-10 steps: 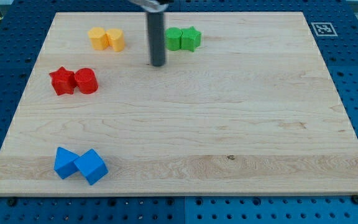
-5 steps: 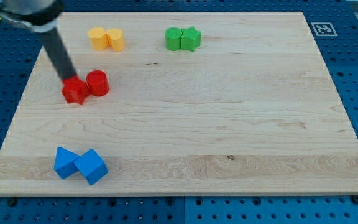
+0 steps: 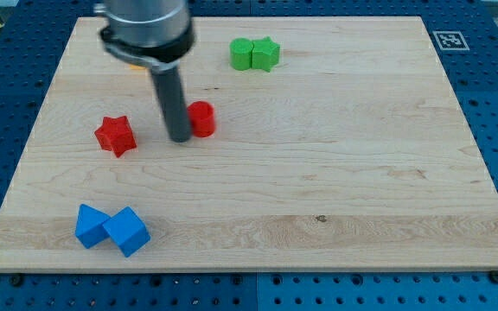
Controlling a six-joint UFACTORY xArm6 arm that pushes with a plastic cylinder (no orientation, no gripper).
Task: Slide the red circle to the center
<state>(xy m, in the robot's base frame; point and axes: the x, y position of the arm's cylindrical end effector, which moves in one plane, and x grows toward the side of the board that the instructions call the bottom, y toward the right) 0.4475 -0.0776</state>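
1. The wooden board (image 3: 335, 155) lies on a blue perforated table (image 3: 7, 112) and fills most of the camera view.
2. The arm carries no gripper; it ends in a straight dark rod (image 3: 173, 99) that opens on nothing and holds nothing.
3. The rod descends from a wide dark collar (image 3: 145, 30) at the view's top, left of the board's middle line.
4. The tip (image 3: 180, 138) rests on the board just at the view's left of the red circle (image 3: 201, 118), against its left edge or very close to it; actual contact cannot be confirmed.
5. The red circle stands in the board's upper-left quarter, to the view's left of and above the board's centre. Its left part is hidden behind the rod.
6. The red star (image 3: 115, 135) lies to the view's left of the tip, apart from it and apart from the red circle.
7. Two green blocks sit side by side, touching, near the view's top: a rounded green block (image 3: 242, 53) on the left and a green star (image 3: 266, 53) on the right.
8. Two blue blocks sit touching near the view's bottom left: a blue block (image 3: 90, 225) of unclear shape on the left and a blue cube (image 3: 128, 231) on the right.
9. A black-and-white marker tag (image 3: 449, 40) sits just off the board's upper-right corner.
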